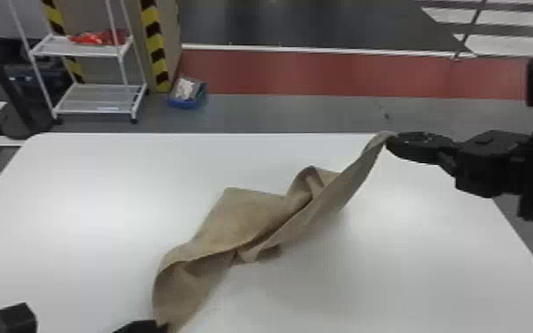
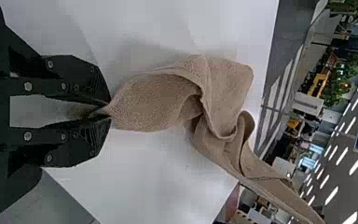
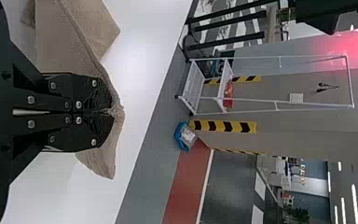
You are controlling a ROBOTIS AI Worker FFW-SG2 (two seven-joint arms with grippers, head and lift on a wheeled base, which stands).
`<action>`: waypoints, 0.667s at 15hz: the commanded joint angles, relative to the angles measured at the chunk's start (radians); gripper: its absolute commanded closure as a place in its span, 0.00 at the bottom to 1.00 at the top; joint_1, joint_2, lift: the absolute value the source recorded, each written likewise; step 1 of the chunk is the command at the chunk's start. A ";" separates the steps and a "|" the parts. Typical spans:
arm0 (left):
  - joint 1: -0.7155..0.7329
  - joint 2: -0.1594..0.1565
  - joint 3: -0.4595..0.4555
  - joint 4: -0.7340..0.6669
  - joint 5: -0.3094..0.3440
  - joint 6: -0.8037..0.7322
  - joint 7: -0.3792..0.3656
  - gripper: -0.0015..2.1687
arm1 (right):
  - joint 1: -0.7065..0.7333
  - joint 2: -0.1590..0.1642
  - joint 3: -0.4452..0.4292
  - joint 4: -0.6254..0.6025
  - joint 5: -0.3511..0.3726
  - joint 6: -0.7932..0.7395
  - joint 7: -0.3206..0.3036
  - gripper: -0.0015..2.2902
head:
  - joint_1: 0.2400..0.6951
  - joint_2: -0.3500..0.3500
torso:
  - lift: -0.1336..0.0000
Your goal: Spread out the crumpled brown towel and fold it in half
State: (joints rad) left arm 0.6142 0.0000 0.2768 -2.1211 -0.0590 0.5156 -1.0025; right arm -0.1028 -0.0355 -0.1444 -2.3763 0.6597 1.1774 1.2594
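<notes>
White desk (image 1: 79,199) stands on a grey floor, with a wheeled rack (image 1: 102,99) and a blue bin (image 1: 186,104) beyond it. Slung diagonally over it, the brown towel (image 1: 239,217) is twisted, its middle low and both ends in grip. The left claw (image 2: 110,111) has its fingertips closed on the near end; the right claw (image 3: 112,112) is pinched tight on the far end. Spreading seems the step in hand, folding not yet begun; the next move likely calls for untwisting the cloth and laying it flat. Count: one towel, two claws, one desk, one rack, one bin.
</notes>
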 commanded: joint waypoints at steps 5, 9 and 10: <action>-0.047 -0.003 0.173 -0.198 0.077 0.097 0.012 0.95 | -0.017 -0.034 -0.066 -0.012 0.003 -0.003 0.009 0.57 | 1.00 0.46 | 0.07; -0.206 -0.003 0.283 -0.280 0.058 0.334 0.007 0.95 | -0.028 -0.084 -0.106 -0.021 0.009 -0.003 0.018 0.57 | 1.00 0.50 | 0.07; -0.264 -0.003 0.315 -0.299 0.056 0.459 -0.005 0.95 | -0.044 -0.090 -0.130 -0.021 0.005 -0.003 0.018 0.57 | 1.00 0.51 | 0.07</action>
State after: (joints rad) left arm 0.4228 0.0000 0.5488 -2.3958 0.0045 0.8319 -1.0016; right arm -0.1323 -0.1115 -0.2479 -2.3968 0.6686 1.1739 1.2778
